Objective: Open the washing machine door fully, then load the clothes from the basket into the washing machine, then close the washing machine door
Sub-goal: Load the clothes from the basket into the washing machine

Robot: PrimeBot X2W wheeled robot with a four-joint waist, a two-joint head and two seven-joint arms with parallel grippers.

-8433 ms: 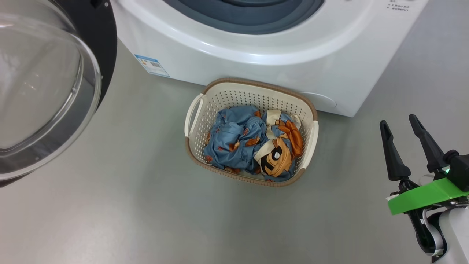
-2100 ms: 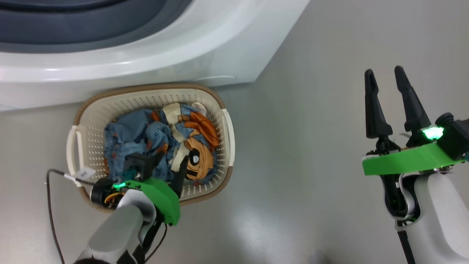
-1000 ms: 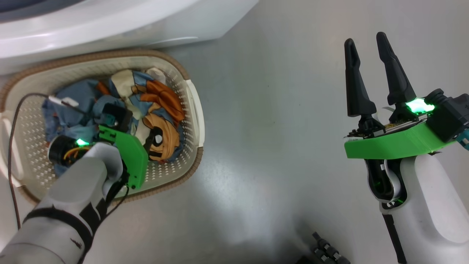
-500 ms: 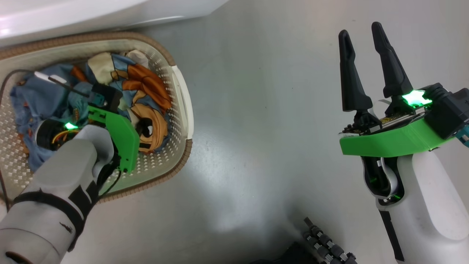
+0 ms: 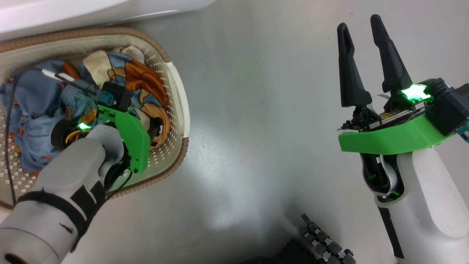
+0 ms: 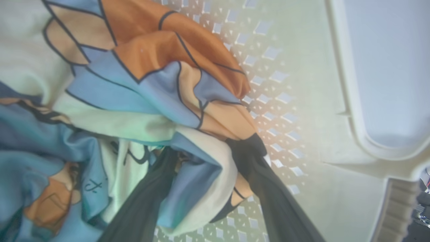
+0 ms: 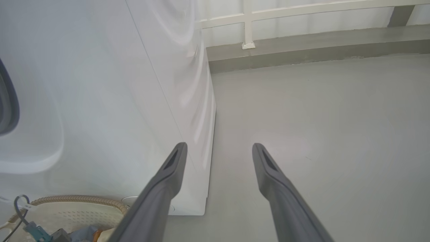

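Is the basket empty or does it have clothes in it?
Not empty. The clothes lie bunched inside the basket, with the left gripper open around a fold of them.

bright, even overhead light is seen, with a soft pale glare cast on the floor [image 5: 227, 216] below and left of the fingers [image 5: 350, 73] of the right gripper [image 5: 358, 22]. the clothes [image 6: 151, 84] between the fingers of the left gripper [image 6: 211, 148] are rendered blurred and washed out, and straight lines are bowed toward the edges of the right wrist view.
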